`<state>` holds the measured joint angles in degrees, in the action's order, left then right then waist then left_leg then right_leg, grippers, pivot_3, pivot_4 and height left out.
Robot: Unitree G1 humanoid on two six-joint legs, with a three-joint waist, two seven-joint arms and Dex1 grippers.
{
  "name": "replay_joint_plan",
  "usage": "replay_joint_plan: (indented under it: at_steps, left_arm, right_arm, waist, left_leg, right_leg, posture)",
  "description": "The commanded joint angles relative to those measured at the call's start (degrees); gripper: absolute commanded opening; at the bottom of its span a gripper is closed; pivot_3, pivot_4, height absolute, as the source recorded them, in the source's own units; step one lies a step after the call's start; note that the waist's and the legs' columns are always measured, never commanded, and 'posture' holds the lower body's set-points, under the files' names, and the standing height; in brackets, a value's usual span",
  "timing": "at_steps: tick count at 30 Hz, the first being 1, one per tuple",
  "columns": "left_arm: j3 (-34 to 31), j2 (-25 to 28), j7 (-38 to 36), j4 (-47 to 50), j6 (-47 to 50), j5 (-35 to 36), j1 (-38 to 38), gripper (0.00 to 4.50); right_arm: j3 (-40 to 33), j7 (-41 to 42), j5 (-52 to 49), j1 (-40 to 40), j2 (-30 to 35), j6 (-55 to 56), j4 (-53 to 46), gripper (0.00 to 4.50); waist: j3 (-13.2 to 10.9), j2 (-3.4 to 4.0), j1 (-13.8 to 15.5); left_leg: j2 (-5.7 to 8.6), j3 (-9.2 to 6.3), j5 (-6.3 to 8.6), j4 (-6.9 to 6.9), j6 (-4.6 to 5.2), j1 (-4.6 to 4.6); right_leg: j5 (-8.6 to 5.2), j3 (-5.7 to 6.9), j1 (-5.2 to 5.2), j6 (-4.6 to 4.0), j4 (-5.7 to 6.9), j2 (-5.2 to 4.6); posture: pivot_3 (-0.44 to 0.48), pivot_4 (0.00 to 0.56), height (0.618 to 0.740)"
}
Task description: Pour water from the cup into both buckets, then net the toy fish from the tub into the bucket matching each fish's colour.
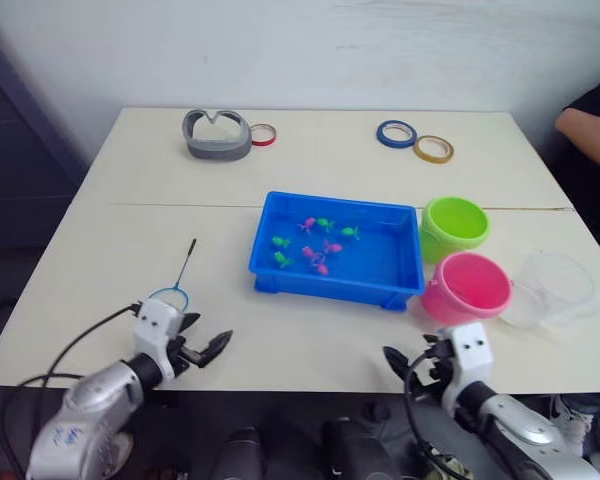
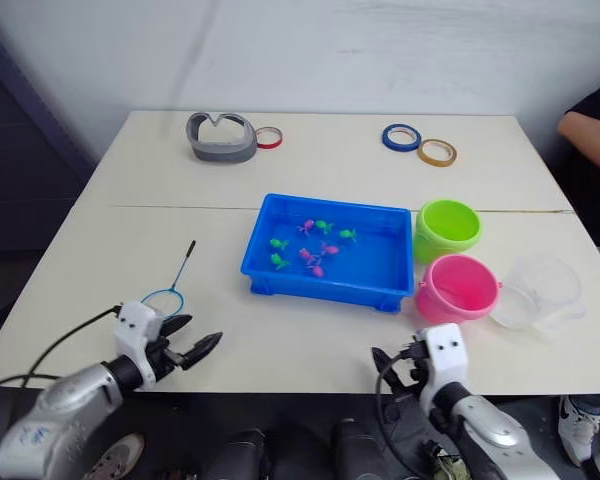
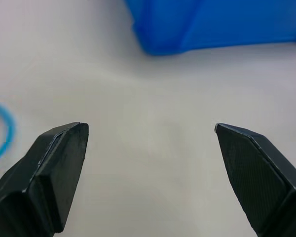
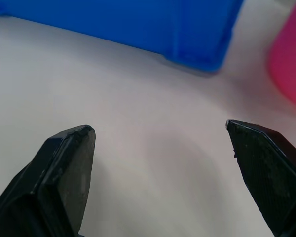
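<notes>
The blue tub (image 1: 320, 283) sits mid-table with several green and pink toy fish (image 1: 320, 250) in it. At its right stand the lime green bucket (image 1: 455, 225) and, nearer me, the pink bucket (image 1: 468, 288). The clear cup (image 1: 552, 288) is just right of the pink bucket. The net (image 1: 170, 295) lies on the table left of the tub, its handle pointing away from me. My left gripper (image 1: 208, 348) is open and empty at the front edge, just beside the net's hoop. My right gripper (image 1: 410, 362) is open and empty, in front of the pink bucket.
At the back of the table lie a grey curved object (image 1: 218, 135), a red tape ring (image 1: 263, 134), a blue tape ring (image 1: 395, 133) and a yellow one (image 1: 433, 149). A person's arm (image 1: 590, 130) shows at the right edge.
</notes>
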<state>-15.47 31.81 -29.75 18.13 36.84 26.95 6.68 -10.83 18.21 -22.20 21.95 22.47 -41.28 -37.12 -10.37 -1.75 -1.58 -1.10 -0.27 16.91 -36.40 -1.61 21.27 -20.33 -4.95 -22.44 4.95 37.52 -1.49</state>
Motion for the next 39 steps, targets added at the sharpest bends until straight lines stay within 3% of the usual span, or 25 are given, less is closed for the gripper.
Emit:
replay_joint_plan:
  at_steps: [1,5,15,25,39]
  left_arm:
    - [-1.4,4.6,-4.4,-3.8,-2.3,-0.3,-5.0,4.47]
    - [1.3,9.4,-10.5,-7.7,-3.0,0.4,-16.0,4.47]
    - [12.5,10.3,-26.2,-5.6,-0.2,4.9,-32.8,4.47]
    - [17.8,5.6,-27.3,-3.6,-0.3,4.6,-36.1,4.47]
    - [18.4,4.5,-26.6,-3.0,-1.5,4.0,-35.8,4.47]
  right_arm:
    - [-7.3,1.7,-0.3,1.5,2.0,2.7,2.6,4.50]
    - [-16.1,2.0,-0.8,2.2,3.6,3.8,8.0,4.50]
    - [-26.1,-4.2,-2.7,-3.6,0.1,3.6,14.4,4.50]
    - [-30.3,-12.8,-4.3,-11.2,-3.6,1.6,18.4,4.50]
    - [-32.1,-16.9,-4.0,-20.0,-1.6,4.2,26.4,4.50]
  waist:
    - [0.0,-0.01,0.0]
    - [0.0,0.00,0.0]
    - [0.0,0.12,-0.7]
    - [-0.1,0.23,-0.6]
    - [-0.1,0.25,-0.5]
  left_leg:
    - [0.01,0.01,0.00,0.01,0.01,0.01]
    - [0.06,-0.05,-0.01,0.03,0.02,0.04]
    - [-0.01,0.11,-0.05,0.14,-0.06,-0.06]
    - [0.04,0.14,-0.07,0.05,-0.03,-0.04]
    - [0.06,0.15,-0.08,0.04,0.00,-0.05]
  right_leg:
    - [0.00,-0.01,0.01,0.00,-0.03,-0.03]
    - [0.01,0.03,0.02,0.01,-0.05,-0.06]
    - [0.02,-0.12,-0.05,0.03,0.10,0.06]
    - [0.04,-0.19,-0.06,0.07,0.20,0.03]
    - [0.04,-0.20,-0.06,0.08,0.21,0.04]
  posture:
    - [0.000,0.150,0.740]
    - [0.000,0.150,0.740]
    - [0.000,0.150,0.740]
    - [0.000,0.150,0.740]
    - [0.000,0.150,0.740]
